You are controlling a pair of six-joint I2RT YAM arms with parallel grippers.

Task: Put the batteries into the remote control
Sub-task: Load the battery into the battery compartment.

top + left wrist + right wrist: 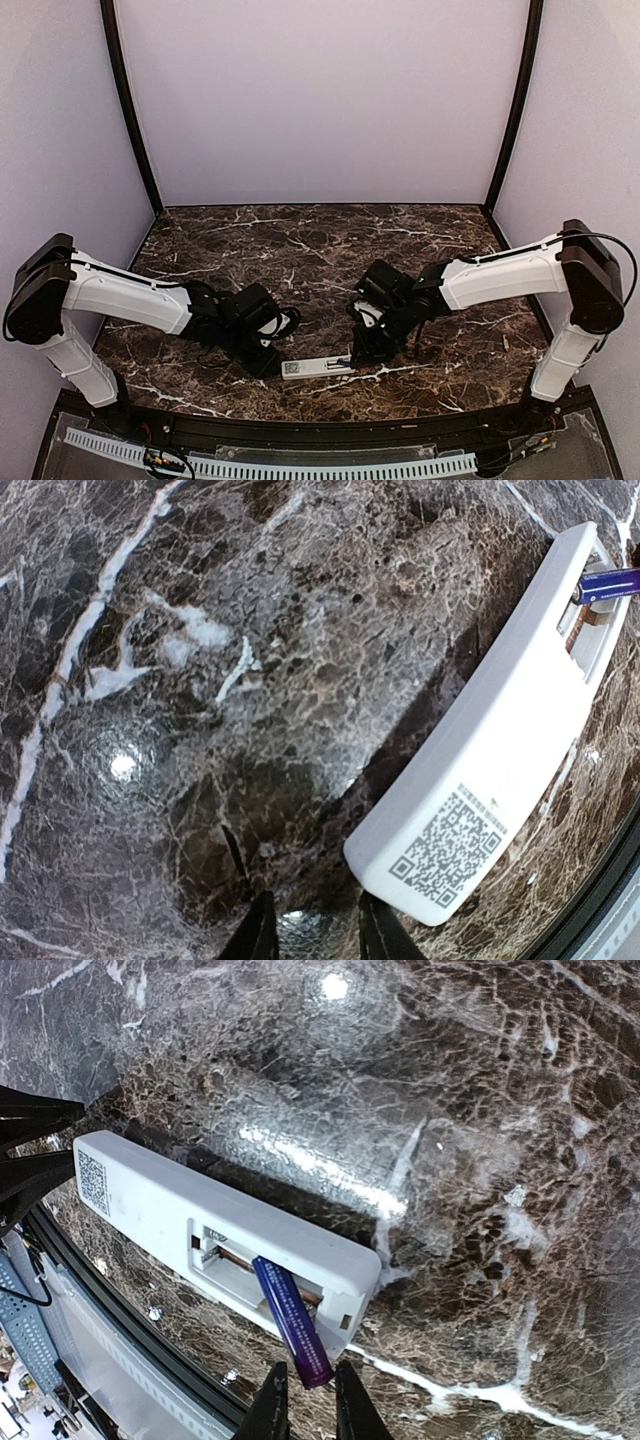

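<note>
From above, the remote control (pixel 318 367) is only a small white bar lying flat on the tabletop (pixel 300 250), and that view is too coarse to show any grip. The right wrist camera fills this in. The remote lies label face up, with its battery compartment (pixel 235 1255) uncovered at the end nearest the right gripper (pixel 307 1407). A slim blue-violet battery (pixel 290 1320) slants out of that compartment, its far end down inside the remote and its near end clamped between the right gripper's fingertips. The left wrist camera catches the battery only as a blue tip at the remote's far end, but it shows the square code label (pixel 450 845) on the near end sharply. The left gripper (pixel 315 938) sits at that labelled end, just beside the remote's corner. Its jaws stand a little apart with only stone between them, so it grips nothing. Whether a finger touches the remote I cannot tell. Around the remote the tabletop is glossy dark brown marble with white veins, and it catches a bright lamp reflection. Beyond the remote rise plain lilac walls (pixel 320 100) with dark corner posts (pixel 130 110). On the remote's near side a white slotted strip (pixel 300 466) runs along the tabletop's edge.
</note>
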